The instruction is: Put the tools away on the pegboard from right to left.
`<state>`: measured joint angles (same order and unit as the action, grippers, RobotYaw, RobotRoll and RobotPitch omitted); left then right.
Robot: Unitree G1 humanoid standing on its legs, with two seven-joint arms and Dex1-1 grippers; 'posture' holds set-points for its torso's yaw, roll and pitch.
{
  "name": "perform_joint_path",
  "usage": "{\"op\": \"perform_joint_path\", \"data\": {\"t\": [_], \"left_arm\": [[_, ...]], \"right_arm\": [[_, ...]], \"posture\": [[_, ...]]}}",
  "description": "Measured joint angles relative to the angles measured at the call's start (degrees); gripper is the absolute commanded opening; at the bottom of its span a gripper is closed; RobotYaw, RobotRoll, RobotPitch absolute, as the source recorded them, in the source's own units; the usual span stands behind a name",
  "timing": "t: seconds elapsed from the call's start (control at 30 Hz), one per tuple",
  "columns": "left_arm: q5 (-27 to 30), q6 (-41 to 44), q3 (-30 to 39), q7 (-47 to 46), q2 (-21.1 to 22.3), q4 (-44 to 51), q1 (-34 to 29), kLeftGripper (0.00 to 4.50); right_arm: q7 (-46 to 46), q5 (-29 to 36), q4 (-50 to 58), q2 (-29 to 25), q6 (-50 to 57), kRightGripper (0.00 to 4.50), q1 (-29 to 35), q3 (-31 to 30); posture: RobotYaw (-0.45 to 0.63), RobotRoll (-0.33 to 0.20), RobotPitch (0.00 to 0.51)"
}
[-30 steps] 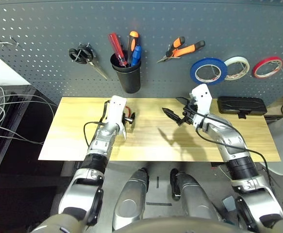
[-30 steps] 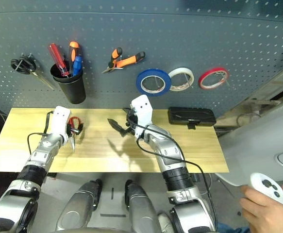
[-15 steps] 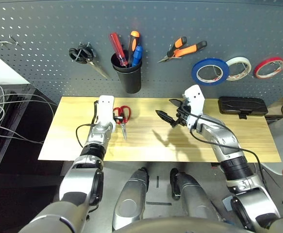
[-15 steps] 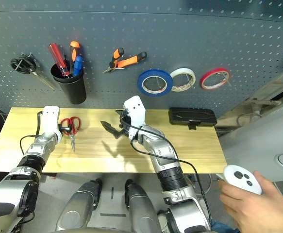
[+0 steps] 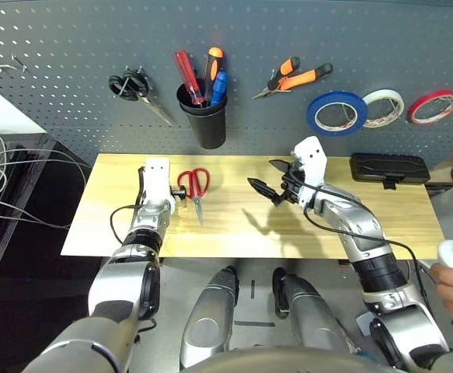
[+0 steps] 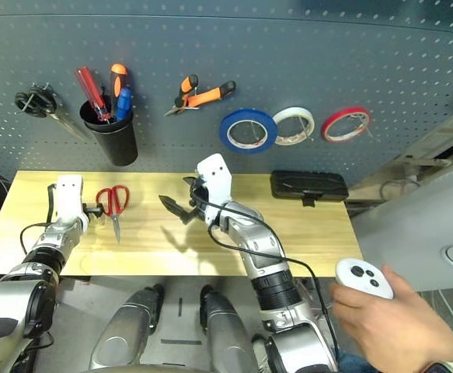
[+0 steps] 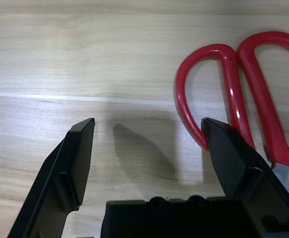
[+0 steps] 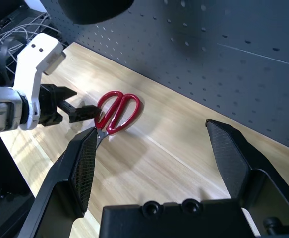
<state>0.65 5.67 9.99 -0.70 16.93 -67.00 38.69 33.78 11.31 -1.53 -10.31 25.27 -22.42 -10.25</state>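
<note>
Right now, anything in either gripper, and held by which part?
Nothing is held. The left gripper is open beside the red-handled scissors, which lie on the table. The right gripper is open and empty.

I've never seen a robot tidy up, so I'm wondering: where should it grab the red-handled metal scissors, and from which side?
Probably by the paired red loops, from above, fingers astride both: they lie flat on the pale wooden table, blades pointing toward the robot.
</note>
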Motion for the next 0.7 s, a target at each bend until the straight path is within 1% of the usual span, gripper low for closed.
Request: {"op": "perform_joint_path", "data": {"t": [0.17, 0.27, 0.3, 0.4, 0.5, 0.6, 0.7], "left_arm": [[-0.27, 0.82, -0.35, 1.07, -0.04, -0.99, 0.71, 4.47], [-0.35, 2.71, -0.71, 2.46, 0.04, -1.13, 1.31, 4.47], [-0.35, 3.76, -0.92, 3.2, 0.08, -1.16, 1.43, 4.29], [-0.13, 6.95, -1.03, 5.82, -0.02, -1.42, 1.83, 3.53], [-0.05, 10.1, -1.09, 8.48, -0.04, -1.2, 2.36, 2.48], [-0.11, 11.56, -1.51, 10.28, -0.4, -0.48, 2.36, 1.48], [-0.22, 12.17, -2.11, 11.17, -0.91, 0.31, 2.29, 0.42]], "right_arm": [[-0.16, 0.01, 2.01, 0.16, 0.89, 4.5, 0.86, -0.15], [-0.48, 0.02, 3.25, 0.28, 1.81, 4.5, 1.82, -0.19], [-0.69, 0.05, 3.81, 0.39, 2.14, 4.5, 2.2, -0.2], [-0.91, 0.05, 4.54, 0.46, 2.46, 4.5, 3.16, -0.28], [-1.56, 0.05, 5.6, 0.62, 2.98, 4.5, 3.71, -0.46], [-2.01, 0.06, 5.73, 0.63, 3.2, 4.5, 3.7, -0.46], [-2.31, 0.06, 5.71, 0.62, 3.22, 4.5, 3.69, -0.36]], "posture": [[0.01, 0.0, 0.277], [0.01, 0.0, 0.291], [0.0, 0.0, 0.294], [-0.01, 0.0, 0.3], [-0.01, 0.0, 0.298], [0.0, 0.0, 0.303], [0.01, 0.0, 0.295]]}}
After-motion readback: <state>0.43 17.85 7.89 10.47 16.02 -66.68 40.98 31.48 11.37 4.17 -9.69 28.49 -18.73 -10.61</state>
